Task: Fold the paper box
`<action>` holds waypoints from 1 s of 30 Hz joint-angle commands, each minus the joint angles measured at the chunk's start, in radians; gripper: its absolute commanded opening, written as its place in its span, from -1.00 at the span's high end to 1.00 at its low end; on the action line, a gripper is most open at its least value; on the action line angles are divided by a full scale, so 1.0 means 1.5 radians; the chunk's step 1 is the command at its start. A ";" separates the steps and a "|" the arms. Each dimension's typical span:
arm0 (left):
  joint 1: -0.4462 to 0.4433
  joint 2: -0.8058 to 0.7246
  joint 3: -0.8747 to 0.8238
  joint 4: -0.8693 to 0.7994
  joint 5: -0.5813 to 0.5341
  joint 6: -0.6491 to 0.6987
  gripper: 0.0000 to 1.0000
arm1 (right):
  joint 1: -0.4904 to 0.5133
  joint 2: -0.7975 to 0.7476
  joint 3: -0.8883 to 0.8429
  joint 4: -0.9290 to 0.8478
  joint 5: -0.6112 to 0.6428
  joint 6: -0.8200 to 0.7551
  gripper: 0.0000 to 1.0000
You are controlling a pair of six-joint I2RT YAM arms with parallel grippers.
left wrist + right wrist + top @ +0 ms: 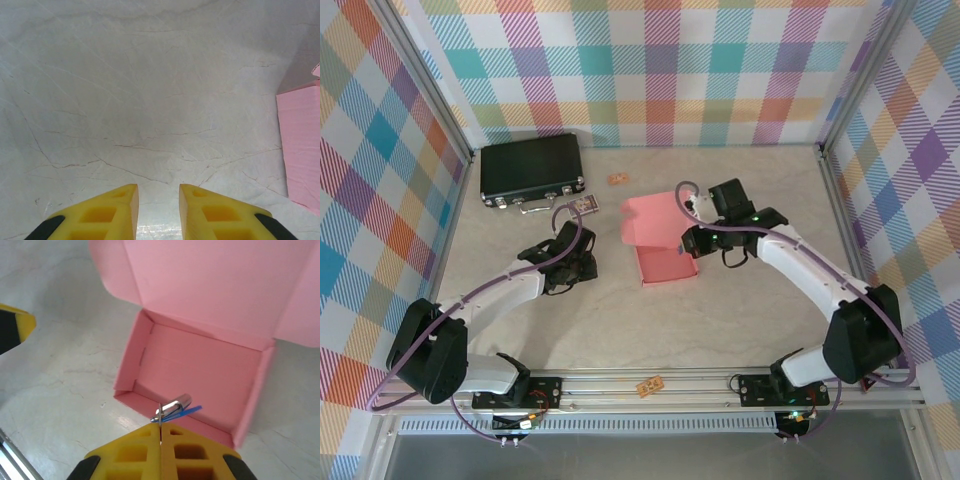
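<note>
Checked cloth in many colours (640,60) lined the walls around a pale, marble-patterned table (740,310). From above, the paper box (665,262) lay near the middle of the table as a shallow pink tray, its lid flap standing open on the far side. The left gripper (575,265) sat just left of it and the right gripper (688,243) at its right edge. The left wrist camera added that the left gripper's (159,192) yellow fingers stood a little apart over bare table with nothing between them, the box's (300,150) pink side just off to the right. The right wrist camera looked down into the empty tray of the box (200,365). There the right gripper's (161,432) fingers were pressed together at the near wall, with a small silvery piece (172,407) bearing a blue strip at their tips; it was pinched between them. Farther back on the left lay a black case (532,172) with metal latches, well apart from the box, and a small orange tag (617,179) lay beside the case.
</note>
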 commanded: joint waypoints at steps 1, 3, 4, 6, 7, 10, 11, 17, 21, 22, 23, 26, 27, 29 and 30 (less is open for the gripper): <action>0.005 0.008 0.017 0.008 0.010 0.008 0.45 | 0.026 0.045 -0.007 0.039 -0.017 0.034 1.00; 0.004 0.009 0.019 0.008 0.012 0.009 0.45 | 0.037 0.069 -0.008 0.047 -0.011 0.041 1.00; 0.005 0.008 0.019 0.008 0.012 0.009 0.45 | 0.041 0.083 -0.007 0.052 -0.009 0.045 1.00; 0.005 0.008 0.019 0.008 0.013 0.011 0.45 | 0.043 0.106 -0.009 0.062 -0.005 0.055 1.00; 0.005 0.008 0.020 0.006 0.013 0.011 0.45 | 0.044 0.120 -0.007 0.065 -0.007 0.056 1.00; 0.005 0.008 0.020 0.006 0.013 0.013 0.45 | 0.047 0.155 -0.002 0.071 -0.008 0.063 1.00; 0.005 0.008 0.019 0.006 0.013 0.014 0.45 | 0.049 0.168 0.000 0.072 -0.007 0.063 1.00; 0.005 0.010 0.020 0.007 0.017 0.017 0.45 | 0.053 0.212 0.013 0.060 0.004 0.069 0.87; 0.005 0.017 0.025 0.008 0.017 0.023 0.44 | 0.054 0.201 0.013 0.059 0.018 0.066 0.55; 0.005 0.020 0.029 0.008 0.018 0.026 0.44 | 0.054 0.195 0.013 0.056 0.023 0.063 0.52; 0.005 0.024 0.035 0.009 0.020 0.031 0.43 | 0.054 0.187 0.013 0.055 0.033 0.062 0.46; 0.005 0.038 0.056 0.006 0.026 0.047 0.41 | 0.054 0.163 0.015 0.046 0.060 0.051 0.21; 0.005 0.042 0.064 0.007 0.030 0.053 0.40 | 0.054 0.157 0.018 0.041 0.073 0.049 0.20; 0.005 0.054 0.083 0.004 0.031 0.066 0.34 | 0.051 0.137 0.021 0.032 0.099 0.040 0.19; 0.005 0.061 0.096 0.002 0.031 0.075 0.31 | 0.049 0.124 0.021 0.032 0.115 0.034 0.19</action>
